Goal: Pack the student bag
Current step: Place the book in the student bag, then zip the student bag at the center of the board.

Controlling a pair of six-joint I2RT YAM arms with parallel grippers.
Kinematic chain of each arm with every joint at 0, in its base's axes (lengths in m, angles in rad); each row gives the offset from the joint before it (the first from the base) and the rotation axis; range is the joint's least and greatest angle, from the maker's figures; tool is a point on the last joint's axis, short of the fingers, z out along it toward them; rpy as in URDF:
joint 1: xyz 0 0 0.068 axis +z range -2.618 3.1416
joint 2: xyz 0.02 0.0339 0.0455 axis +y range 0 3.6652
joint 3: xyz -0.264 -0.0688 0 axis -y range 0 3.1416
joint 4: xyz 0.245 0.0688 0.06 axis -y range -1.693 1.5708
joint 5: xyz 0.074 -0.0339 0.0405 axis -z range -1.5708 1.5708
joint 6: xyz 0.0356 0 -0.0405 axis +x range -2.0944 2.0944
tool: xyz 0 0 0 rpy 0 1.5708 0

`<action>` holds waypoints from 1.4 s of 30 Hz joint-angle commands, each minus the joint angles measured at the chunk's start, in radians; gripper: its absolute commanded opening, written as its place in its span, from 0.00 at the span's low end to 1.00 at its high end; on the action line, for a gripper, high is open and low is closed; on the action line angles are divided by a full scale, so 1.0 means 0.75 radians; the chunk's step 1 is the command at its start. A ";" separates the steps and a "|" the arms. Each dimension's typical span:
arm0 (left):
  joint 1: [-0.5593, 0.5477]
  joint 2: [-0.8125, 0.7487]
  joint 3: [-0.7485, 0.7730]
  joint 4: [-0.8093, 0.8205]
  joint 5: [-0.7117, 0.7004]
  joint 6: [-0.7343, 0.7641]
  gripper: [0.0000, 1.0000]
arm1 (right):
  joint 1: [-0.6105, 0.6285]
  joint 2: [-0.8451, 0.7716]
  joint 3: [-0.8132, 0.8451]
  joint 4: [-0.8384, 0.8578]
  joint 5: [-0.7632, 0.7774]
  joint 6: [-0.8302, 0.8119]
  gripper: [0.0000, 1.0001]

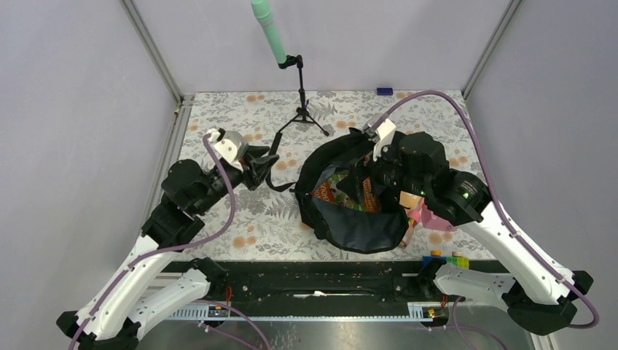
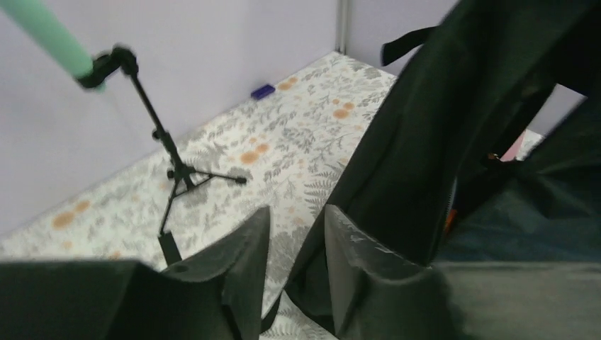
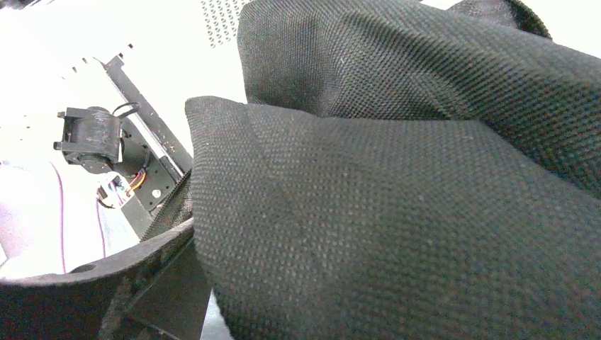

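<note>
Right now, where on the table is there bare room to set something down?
Free: the far-left corner beside the tripod; the near strip between left arm and bag; the far-right corner by the blue block. Crowded: right of the bag, under the right arm.

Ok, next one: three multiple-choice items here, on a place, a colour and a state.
1. The student bag is: A. zipped shut B. open, things inside C. folded flat
2. The small tripod stands: A. inside the bag B. between the arm bases C. on the table, beyond the bag
3. The wand on the tripod is: A. green B. red C. yellow
B, colourful packets show in its mouth; C, its legs rest on the table behind the bag; A, pale green in the top view.
</note>
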 commanded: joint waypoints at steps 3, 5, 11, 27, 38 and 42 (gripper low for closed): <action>-0.023 -0.006 0.058 0.131 0.409 -0.114 0.68 | 0.000 0.027 0.022 0.130 0.034 -0.059 0.88; -0.055 0.035 0.074 0.127 0.417 -0.128 0.77 | 0.000 0.051 0.033 0.129 0.028 -0.067 0.88; -0.158 0.242 0.151 0.060 0.330 -0.094 0.82 | 0.001 0.088 0.039 0.139 0.001 -0.079 0.88; -0.257 0.578 0.374 0.135 0.112 -0.157 0.07 | 0.000 0.108 0.054 -0.051 -0.223 -0.184 0.91; -0.176 0.523 0.490 0.010 -0.391 -0.263 0.00 | 0.047 0.154 0.019 -0.110 -0.477 -0.260 0.89; -0.056 0.447 0.438 -0.016 -0.398 -0.325 0.00 | 0.064 0.164 0.081 -0.071 -0.478 -0.236 0.88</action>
